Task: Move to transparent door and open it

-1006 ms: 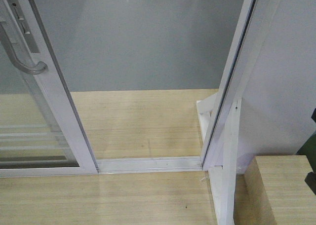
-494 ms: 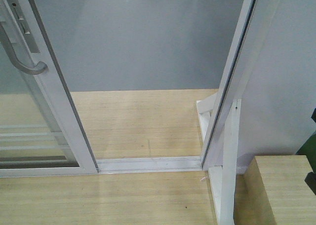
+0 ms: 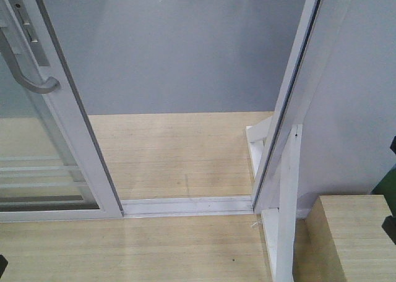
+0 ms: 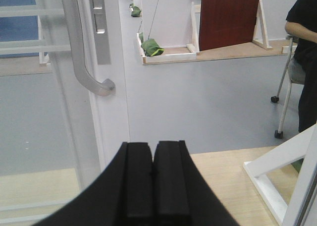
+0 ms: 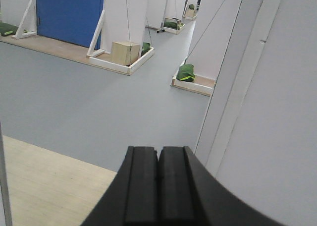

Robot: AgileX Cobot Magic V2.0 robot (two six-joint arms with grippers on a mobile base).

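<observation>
No readable text, label, number visible; distant surfaces perhaps too blurred.

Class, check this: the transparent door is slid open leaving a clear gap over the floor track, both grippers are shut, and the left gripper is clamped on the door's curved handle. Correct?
Not quite. In the left wrist view the left gripper is shut on nothing; the curved handle of the transparent door stands apart, above it. The rest holds: gap open, right gripper shut.

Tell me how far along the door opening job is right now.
Done: the transparent door stands slid aside, leaving a clear gap over the floor track. In hand: nothing; the left end effector and right end effector are shut and empty, off the handle. Nothing obvious remains.
</observation>
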